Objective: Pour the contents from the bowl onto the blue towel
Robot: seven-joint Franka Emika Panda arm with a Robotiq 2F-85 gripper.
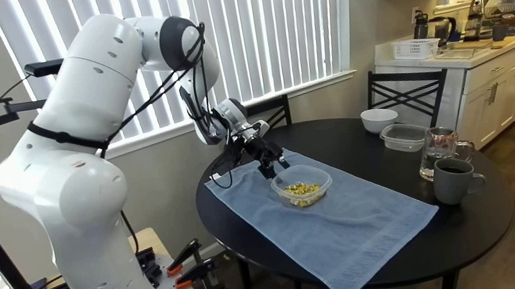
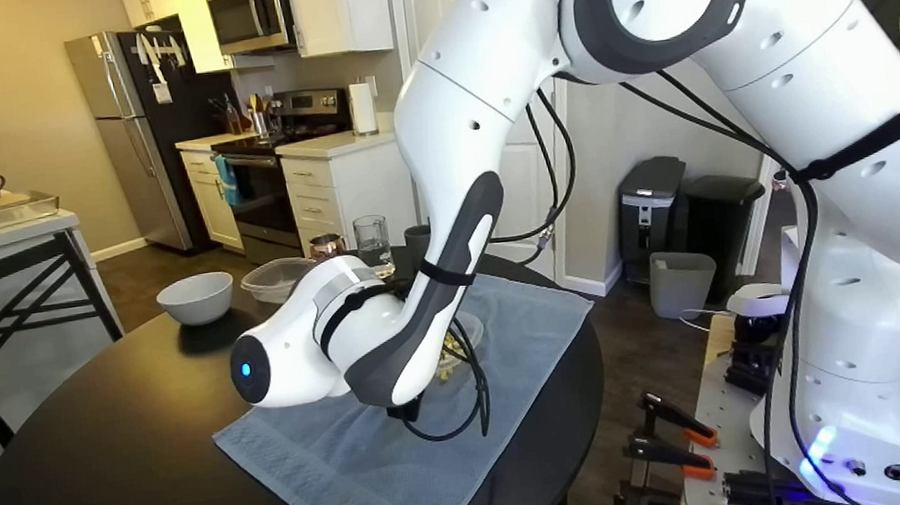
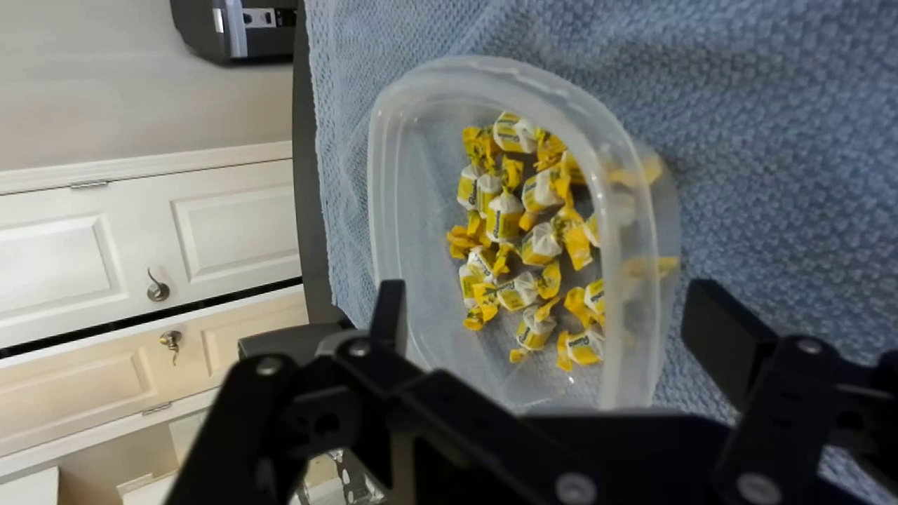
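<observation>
The fingers (image 3: 729, 344) stand wide apart just beside the bowl (image 3: 424, 210), holding nothing; in the wrist view one wall of it shows between them, but I cannot tell whether either tip touches the plastic. The bowl sits level on the towel (image 3: 786, 140), with thin, translucent walls that are probably springy: light to lift, smooth enough to slip, and apt to bow if squeezed across its full width. The better hold, I judge, is the rim nearest the fingers, one finger inside and one outside, deep enough that the bowl cannot swivel as it tips. Inside lie the candies (image 3: 523, 235), loose twists in yellow and white wrappers. They should add little weight and take a drop without harm, but the wrappers may catch on one another, so the pour could come in clumps and want a steep tilt. The towel, soft and a little rumpled, spreads well past the bowl and may drag if the bowl is slid instead of lifted. It lies on the dark table (image 1: 341, 146), and beyond it stand a grey mug (image 1: 453, 180), a glass (image 1: 431, 161), a clear tub (image 1: 404, 136) and a white bowl (image 1: 379, 120), with a cabinet (image 1: 511, 97) farther back.
</observation>
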